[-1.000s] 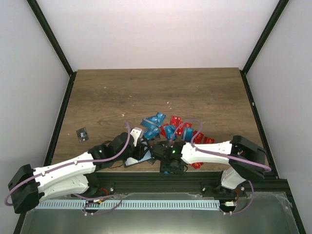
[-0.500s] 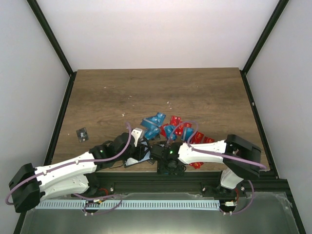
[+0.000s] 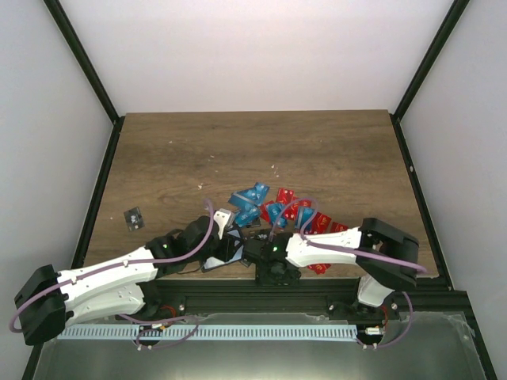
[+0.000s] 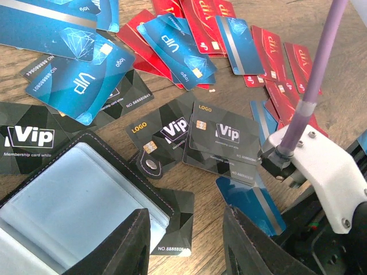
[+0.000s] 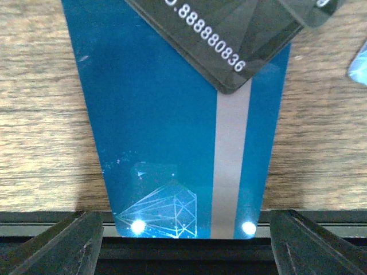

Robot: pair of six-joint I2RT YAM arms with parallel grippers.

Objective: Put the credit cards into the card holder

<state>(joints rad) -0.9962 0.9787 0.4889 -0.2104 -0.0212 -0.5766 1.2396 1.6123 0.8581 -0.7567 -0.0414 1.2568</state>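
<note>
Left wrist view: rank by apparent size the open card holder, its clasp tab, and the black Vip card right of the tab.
1. card holder, though nearest the camera and cropped, so exaggerated.
2. black Vip card.
3. clasp tab.

Dark wood-grain table (image 3: 261, 150) with a few pale specks, boxed in by plain white walls (image 3: 253, 47) far, left and right. Black frame posts (image 3: 85, 59) slanting up from both far corners (soft, even light all over). Shiny metal tray (image 3: 444, 340) along the near edge.
</note>
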